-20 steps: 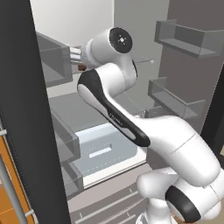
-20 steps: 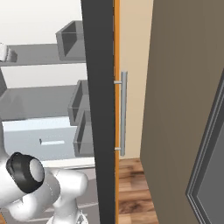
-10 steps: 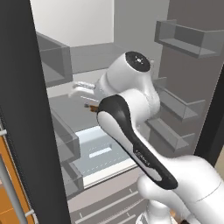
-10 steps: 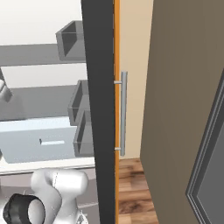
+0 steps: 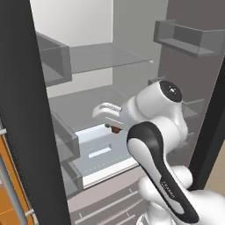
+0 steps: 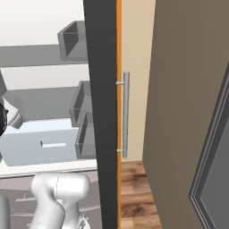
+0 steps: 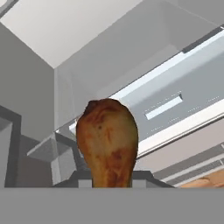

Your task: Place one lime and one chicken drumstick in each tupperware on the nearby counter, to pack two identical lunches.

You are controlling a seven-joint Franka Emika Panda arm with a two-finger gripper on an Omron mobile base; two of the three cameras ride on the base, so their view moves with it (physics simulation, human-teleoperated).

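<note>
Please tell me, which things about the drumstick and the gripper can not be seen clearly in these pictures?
- Hand view: the chicken drumstick is cut off below by the bottom edge, so its bone end is hidden.
- Left base view: the gripper is small and partly behind the arm; just a brown bit of the drumstick shows.
- Right base view: the dark fridge door blocks the shelves behind it.

Drumstick [image 7: 108, 142]: lower end cut off at the bottom of the hand view, bone end hidden. In the left base view it is a small brown spot [image 5: 115, 129] under the gripper [image 5: 110, 125], shape too small to tell.
Gripper: fingertips visible on either side of the drumstick; jaws probably closed on it, contact not visible.
Drawer [image 7: 175, 105] beyond the gripper: right end cut off by the picture's edge; contents hidden.
Arm [image 6: 3, 118]: cut off at the left edge of the right base view.
</note>
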